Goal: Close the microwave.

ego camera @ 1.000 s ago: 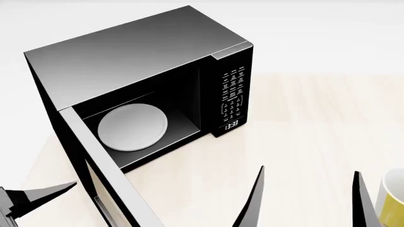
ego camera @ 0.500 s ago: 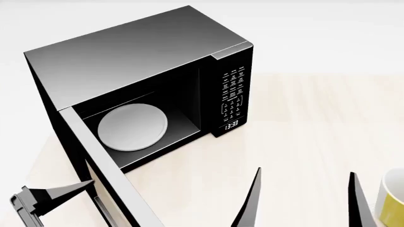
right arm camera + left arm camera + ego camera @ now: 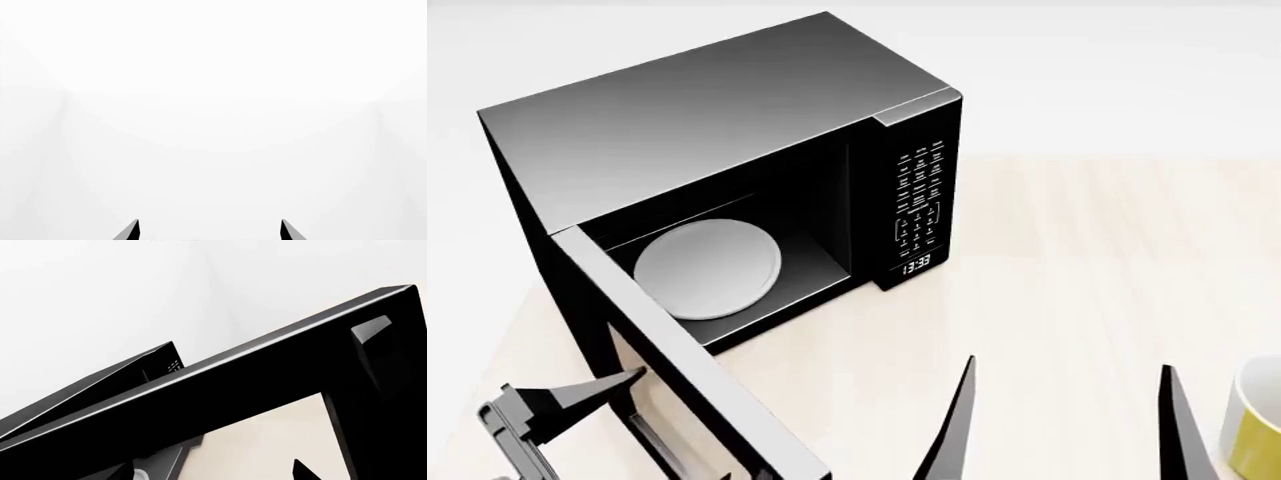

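Observation:
The black microwave (image 3: 721, 110) stands on the table with its door (image 3: 681, 370) swung out toward me. The white turntable plate (image 3: 707, 270) shows inside, and the keypad (image 3: 918, 200) and clock (image 3: 916, 264) are on the right face. My left gripper (image 3: 567, 405) is at the door's outer side, one finger tip against it. In the left wrist view the door frame (image 3: 267, 370) fills the picture, and the gripper (image 3: 213, 472) has its tips wide apart, empty. My right gripper (image 3: 1068, 425) is open and empty, in front of the microwave; the right wrist view shows its tips (image 3: 210, 230) apart.
A yellow mug (image 3: 1254, 425) stands at the right edge, just right of my right gripper. The light wooden table (image 3: 1094, 250) stretches to the right of the microwave. The right wrist view holds only blank white besides the finger tips.
My left gripper has moved right and up against the door's outer side. The door has swung a little toward the microwave. My right gripper has shifted slightly left.

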Motion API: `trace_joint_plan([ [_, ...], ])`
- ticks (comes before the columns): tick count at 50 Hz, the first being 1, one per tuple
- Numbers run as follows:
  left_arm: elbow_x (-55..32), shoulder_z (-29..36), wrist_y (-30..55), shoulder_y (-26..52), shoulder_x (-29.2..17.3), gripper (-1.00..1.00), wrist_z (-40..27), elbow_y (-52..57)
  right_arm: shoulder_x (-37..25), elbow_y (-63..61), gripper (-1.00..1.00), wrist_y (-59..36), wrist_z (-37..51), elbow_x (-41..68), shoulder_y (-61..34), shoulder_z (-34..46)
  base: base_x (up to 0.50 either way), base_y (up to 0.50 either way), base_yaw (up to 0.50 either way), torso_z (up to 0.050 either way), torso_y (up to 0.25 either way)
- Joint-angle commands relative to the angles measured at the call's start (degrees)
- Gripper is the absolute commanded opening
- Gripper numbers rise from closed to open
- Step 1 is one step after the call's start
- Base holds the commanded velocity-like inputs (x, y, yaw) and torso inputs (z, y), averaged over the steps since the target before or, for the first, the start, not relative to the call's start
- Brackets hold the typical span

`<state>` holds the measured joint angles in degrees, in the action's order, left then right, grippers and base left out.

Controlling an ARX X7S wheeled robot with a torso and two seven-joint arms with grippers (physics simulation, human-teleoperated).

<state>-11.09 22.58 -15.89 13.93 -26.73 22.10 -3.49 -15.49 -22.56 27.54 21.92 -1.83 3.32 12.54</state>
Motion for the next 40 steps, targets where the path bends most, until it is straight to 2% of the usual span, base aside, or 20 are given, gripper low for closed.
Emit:
trace_joint_plan([
  [1,1.4,-1.5,-0.3,2.4,2.7,1.0,-1.1,-3.0,0.4,0.3,1.0,0.0,-0.5,-1.1,-0.1,-0.6,0.0,0.0,0.0,0.0,0.0],
  [40,2.9,-1.6,-2.0,7.7,8.1,1.0,-5.4,-11.0,-0.5,0.3,1.0,-0.2,0.6,-0.7,-0.3,-0.1,0.0,0.0,0.0,0.0,0.0],
])
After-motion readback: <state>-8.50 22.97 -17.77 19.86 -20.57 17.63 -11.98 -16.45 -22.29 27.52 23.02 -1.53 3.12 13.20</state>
